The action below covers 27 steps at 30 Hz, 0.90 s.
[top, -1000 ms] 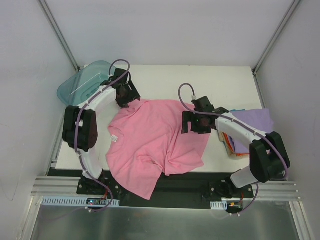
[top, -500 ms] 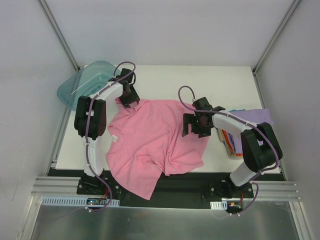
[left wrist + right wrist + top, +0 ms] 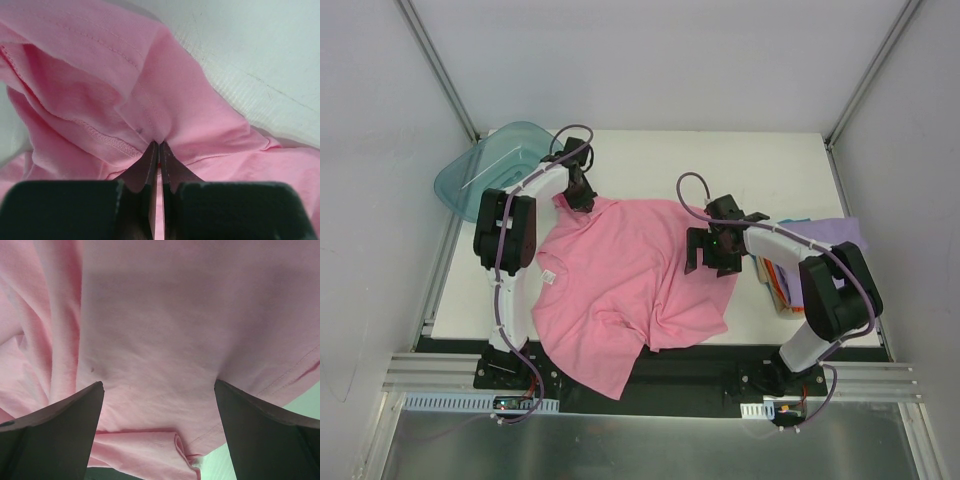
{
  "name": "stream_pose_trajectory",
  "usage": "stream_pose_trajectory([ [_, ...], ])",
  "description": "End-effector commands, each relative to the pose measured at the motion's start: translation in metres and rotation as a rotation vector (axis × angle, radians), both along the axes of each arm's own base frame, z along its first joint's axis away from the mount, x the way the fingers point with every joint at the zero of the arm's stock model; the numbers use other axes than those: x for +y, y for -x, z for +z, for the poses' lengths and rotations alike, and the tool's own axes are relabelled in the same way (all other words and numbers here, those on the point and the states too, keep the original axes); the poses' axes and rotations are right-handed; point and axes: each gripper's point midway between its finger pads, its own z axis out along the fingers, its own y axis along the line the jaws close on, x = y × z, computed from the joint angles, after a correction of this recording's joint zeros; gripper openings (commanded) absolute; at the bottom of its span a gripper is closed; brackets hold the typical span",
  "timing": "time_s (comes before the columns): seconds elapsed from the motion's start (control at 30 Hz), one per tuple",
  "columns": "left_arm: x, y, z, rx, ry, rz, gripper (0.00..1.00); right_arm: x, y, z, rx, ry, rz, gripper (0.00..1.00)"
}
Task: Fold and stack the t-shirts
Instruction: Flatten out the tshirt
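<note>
A pink t-shirt (image 3: 625, 285) lies spread and rumpled on the white table (image 3: 720, 160), its bottom hanging over the near edge. My left gripper (image 3: 580, 197) is shut on the shirt's far left corner, pinching a fold of pink cloth (image 3: 150, 125) between its fingers (image 3: 170, 170). My right gripper (image 3: 712, 252) stands open over the shirt's right side, pink cloth (image 3: 160, 340) spanning the gap between its fingers (image 3: 55, 425). Folded t-shirts are stacked at the right, a lavender one (image 3: 830, 240) on top of an orange one (image 3: 778, 290).
A translucent teal tub (image 3: 490, 170) sits at the table's far left corner, just beyond my left arm. Metal frame posts rise at both far corners. The table's near edge borders a black rail.
My left gripper has shifted slightly and closed on the pink shirt's far left corner. The right gripper has barely moved and stays open.
</note>
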Motion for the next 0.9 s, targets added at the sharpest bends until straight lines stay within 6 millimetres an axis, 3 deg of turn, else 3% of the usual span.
stream_pose_trajectory([
  [0.0,0.002,-0.012,0.036,-0.086,-0.033,-0.024,0.0,0.0,-0.001,-0.001,0.002,-0.007,0.009,0.97],
  [0.23,-0.017,-0.035,0.054,-0.159,-0.029,-0.097,0.0,-0.002,-0.002,0.0,0.0,-0.01,0.004,0.97],
  [0.3,-0.026,-0.053,0.071,-0.219,-0.024,-0.11,0.0,-0.002,-0.002,0.001,0.001,-0.017,0.005,0.97],
  [0.33,-0.032,-0.059,0.062,-0.218,-0.033,-0.133,0.0,-0.002,-0.002,0.0,0.001,-0.017,0.003,0.97],
  [0.37,-0.039,-0.077,0.079,-0.278,-0.026,-0.143,0.0,-0.002,-0.003,0.0,0.001,-0.02,0.004,0.97],
  [0.4,-0.043,-0.087,0.08,-0.294,-0.024,-0.15,0.0,-0.002,-0.003,0.0,0.003,-0.022,0.005,0.97],
  [0.43,-0.045,-0.096,0.061,-0.277,-0.034,-0.163,0.0,-0.001,-0.002,-0.001,0.007,-0.022,0.003,0.97],
  [0.47,-0.052,-0.115,0.08,-0.342,-0.02,-0.167,0.0,-0.001,-0.002,-0.001,0.007,-0.025,0.004,0.97],
  [0.53,-0.065,-0.133,0.082,-0.379,0.016,-0.191,0.28,-0.001,-0.001,-0.002,0.011,-0.027,0.005,0.97],
  [0.6,-0.072,-0.14,0.088,-0.401,0.044,-0.204,0.68,-0.001,-0.001,-0.001,0.007,-0.029,0.003,0.97],
  [0.63,-0.075,-0.141,0.097,-0.419,0.056,-0.205,0.99,-0.002,0.0,-0.001,0.009,-0.029,0.002,0.97],
  [0.7,-0.077,-0.137,0.123,-0.459,0.063,-0.213,0.99,-0.002,0.001,0.002,0.004,-0.031,-0.003,0.97],
  [0.77,-0.079,-0.123,0.125,-0.442,0.05,-0.241,0.99,-0.003,0.002,0.005,-0.007,-0.034,-0.002,0.97],
  [0.8,-0.078,-0.114,0.15,-0.475,0.051,-0.253,0.99,-0.005,0.002,0.006,-0.012,-0.029,-0.006,0.97],
  [0.83,-0.072,-0.104,0.14,-0.446,0.009,-0.259,0.99,-0.006,0.002,0.007,-0.016,-0.024,-0.008,0.97],
  [0.87,-0.069,-0.097,0.143,-0.444,-0.009,-0.26,0.99,-0.007,0.001,0.012,-0.035,-0.024,-0.009,0.97],
])
